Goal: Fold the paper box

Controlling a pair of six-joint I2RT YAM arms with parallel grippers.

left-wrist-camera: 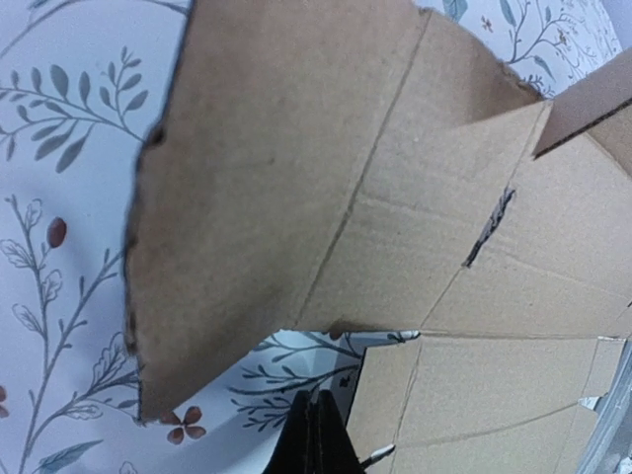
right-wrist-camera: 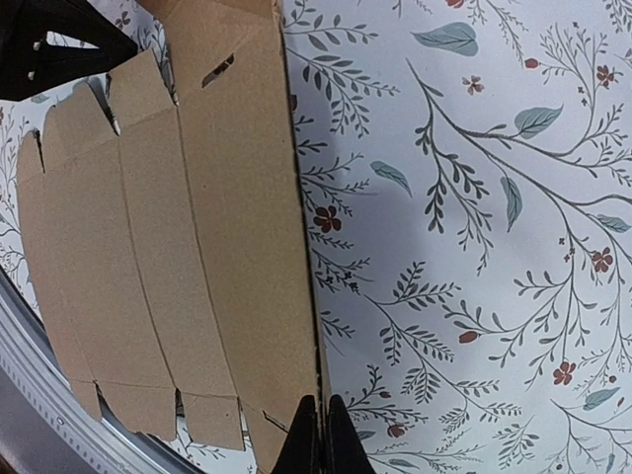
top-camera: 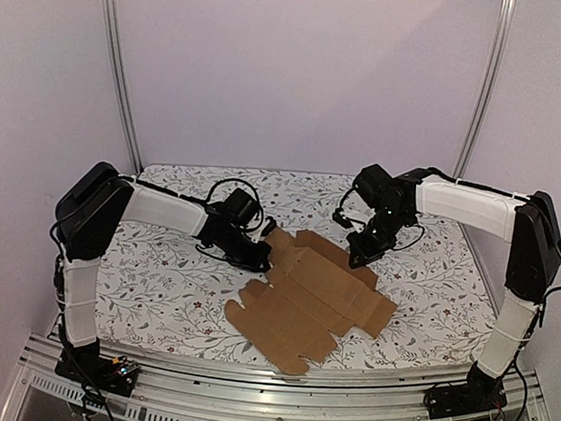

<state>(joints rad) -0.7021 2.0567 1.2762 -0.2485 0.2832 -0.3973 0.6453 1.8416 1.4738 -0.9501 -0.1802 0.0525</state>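
The paper box [top-camera: 308, 294] lies unfolded at the centre of the overhead frame, a die-cut sheet of plain brown corrugated cardboard spread on the table [top-camera: 160, 279], which wears a white cloth printed with leaves and small red flowers. Its long axis runs from the upper middle toward the lower middle of that frame, with flaps and tabs along both long edges.

The left fingers [top-camera: 263, 257] sit at the sheet's upper-left edge, closed together. In the left wrist view their dark tips [left-wrist-camera: 318, 434] show at the bottom centre, pressed against each other, and a cardboard flap [left-wrist-camera: 286, 188] fills the upper part of the frame, raised and tilted over the cloth; whether the tips pinch any cardboard cannot be told.

The right fingers [top-camera: 359, 256] come down at the sheet's upper-right edge, also closed. In the right wrist view they [right-wrist-camera: 321, 439] appear at the bottom centre, tips together, right at the long straight edge of the sheet [right-wrist-camera: 178, 247], which stretches up the left half of the frame. That edge looks slightly lifted, throwing a shadow on the cloth to its right. Contact with the edge is likely, but a grip cannot be confirmed. The other arm's black fingers show in the upper-left corner of this view.
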